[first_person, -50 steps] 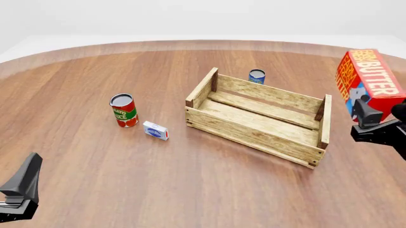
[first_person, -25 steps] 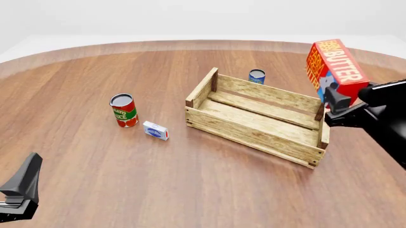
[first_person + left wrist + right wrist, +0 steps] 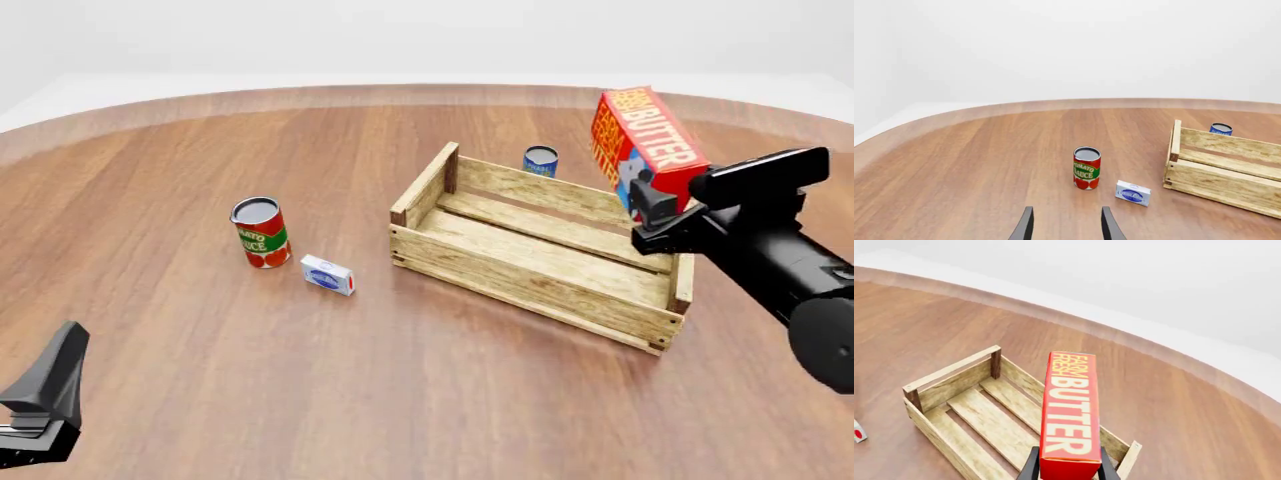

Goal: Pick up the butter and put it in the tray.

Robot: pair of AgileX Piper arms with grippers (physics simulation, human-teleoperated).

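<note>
a bare simulated test scene is shown rather than any lived-in room: a rounded wooden table [image 3: 200, 150] is set against a blank white backdrop. only a few grocery props are laid out, a tomato sauce can [image 3: 260, 232], a small white-and-blue box [image 3: 327, 274] and a slatted tray [image 3: 534, 275].
</note>
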